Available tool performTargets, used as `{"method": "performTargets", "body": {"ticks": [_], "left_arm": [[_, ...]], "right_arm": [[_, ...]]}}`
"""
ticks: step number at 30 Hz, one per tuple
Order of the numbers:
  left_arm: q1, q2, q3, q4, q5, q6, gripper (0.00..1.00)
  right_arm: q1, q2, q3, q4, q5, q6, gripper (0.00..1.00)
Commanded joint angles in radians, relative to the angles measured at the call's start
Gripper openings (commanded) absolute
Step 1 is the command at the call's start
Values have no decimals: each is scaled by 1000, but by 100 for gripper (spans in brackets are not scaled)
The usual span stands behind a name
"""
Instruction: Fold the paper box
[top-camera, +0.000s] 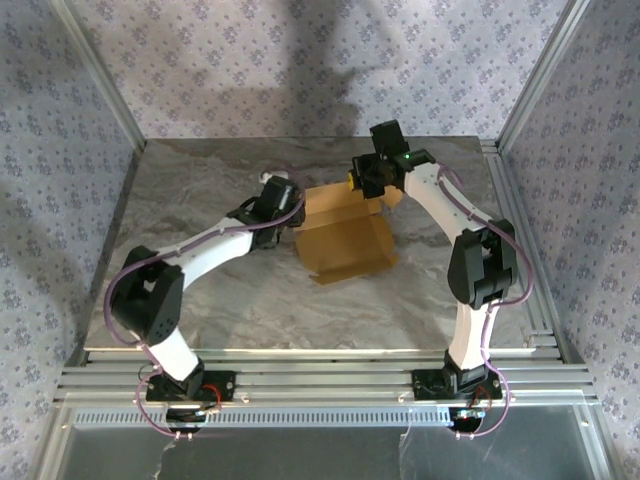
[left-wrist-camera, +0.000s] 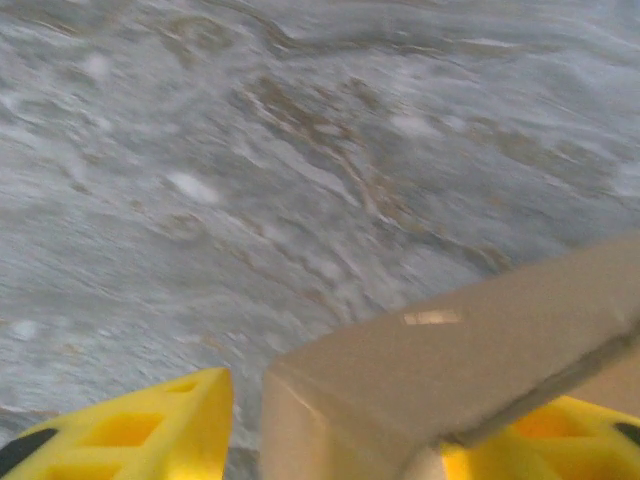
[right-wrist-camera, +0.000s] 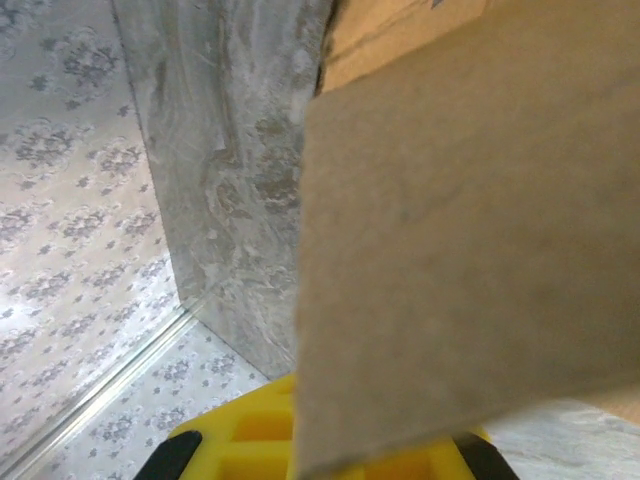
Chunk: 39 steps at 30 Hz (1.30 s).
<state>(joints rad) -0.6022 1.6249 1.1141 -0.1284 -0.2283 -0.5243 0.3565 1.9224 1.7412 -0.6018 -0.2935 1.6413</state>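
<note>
A broad flap of the tan paper box (right-wrist-camera: 470, 250) covers the right side, its lower edge pinched in the yellow right claw (right-wrist-camera: 300, 445). Left of it, the grey marbled desk (right-wrist-camera: 230, 180) meets a flower-patterned wall (right-wrist-camera: 70, 200) along its edge.

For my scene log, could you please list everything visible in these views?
Tan-brown thin cardboard box: one, tan, table centre, partly folded.
Grey marbled tabletop: one, grey, under the box.
Floral-patterned wall panels: three, pale lilac-grey, behind and at both sides.
Silver metal frame: one, silver, near edge and corners.
Left arm: one, white and black, yellow jaws apart around the box's far left corner.
Right arm: one, white and black, yellow jaws shut on the box's far right flap.
</note>
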Motion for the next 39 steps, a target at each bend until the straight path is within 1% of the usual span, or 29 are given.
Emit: {"method": "performTargets", "body": {"ticks": [1, 2, 3, 4, 6, 8, 10, 12, 15, 17, 20, 22, 26, 29, 34, 39], "left_arm": [[99, -161, -94, 142, 390, 22, 58], [134, -194, -120, 159, 500, 25, 58], [160, -216, -129, 144, 565, 41, 58], [182, -234, -128, 100, 594, 70, 56], [207, -245, -130, 27, 602, 150, 54], [216, -198, -105, -54, 554, 223, 46], [216, -120, -74, -80, 590, 293, 37], [203, -62, -76, -39, 604, 350, 34], [158, -15, -105, 81, 605, 467, 35], [125, 8, -108, 128, 592, 539, 42], [97, 46, -101, 161, 593, 603, 46], [93, 67, -103, 191, 619, 607, 47], [81, 98, -98, 210, 646, 591, 48], [77, 101, -105, 227, 629, 570, 48], [77, 110, -104, 240, 602, 539, 48], [76, 128, -93, 268, 584, 501, 47]], "right_arm": [[-43, 57, 66, -67, -93, -188, 0], [-53, 72, 77, -79, -120, -239, 0], [-60, 82, 84, -82, -140, -281, 0], [-69, 92, 89, -86, -159, -327, 0], [-83, 102, 88, -78, -187, -395, 0], [-97, 113, 83, -37, -240, -453, 0], [-109, 129, 100, -38, -284, -517, 0], [-122, 152, 136, -89, -317, -581, 0], [-146, 191, 181, -155, -350, -641, 0], [-159, 213, 199, -173, -376, -655, 0], [-165, 241, 236, -205, -387, -668, 0], [-165, 251, 249, -207, -390, -670, 0], [-154, 248, 226, -132, -383, -668, 0], [-144, 239, 174, -21, -391, -640, 0], [-131, 239, 124, 103, -378, -584, 0], [-119, 271, 152, 138, -366, -552, 0]]}}
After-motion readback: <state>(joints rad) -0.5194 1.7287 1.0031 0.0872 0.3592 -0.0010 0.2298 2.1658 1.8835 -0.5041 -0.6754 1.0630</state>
